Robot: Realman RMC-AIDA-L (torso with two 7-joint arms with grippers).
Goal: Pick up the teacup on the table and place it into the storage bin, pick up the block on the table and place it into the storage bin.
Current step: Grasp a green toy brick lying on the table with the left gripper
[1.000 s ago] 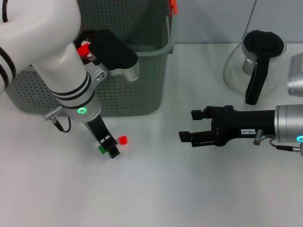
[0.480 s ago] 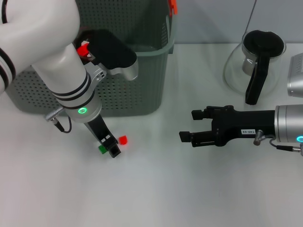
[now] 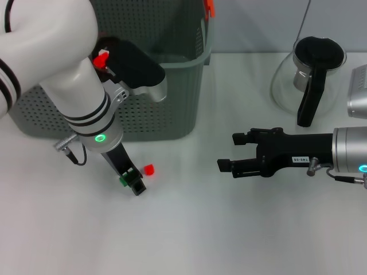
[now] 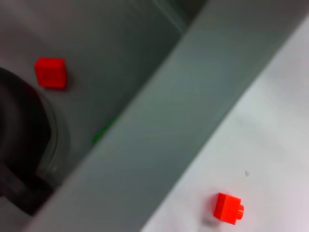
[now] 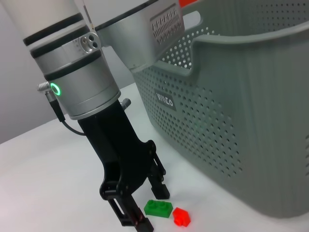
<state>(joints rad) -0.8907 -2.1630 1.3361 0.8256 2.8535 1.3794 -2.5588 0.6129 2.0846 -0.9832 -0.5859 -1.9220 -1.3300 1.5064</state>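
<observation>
The left gripper point(image 3: 131, 179) has edged lower by the bin point(image 3: 172, 86), jaws wide astride the green block point(image 5: 158, 208); a red block visibly binned already.

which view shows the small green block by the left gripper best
The right wrist view: the small green plastic studded block lies whole on the table between the left gripper's fingers. The head view shows only a green sliver behind the fingers. The left wrist view misses it.
</observation>
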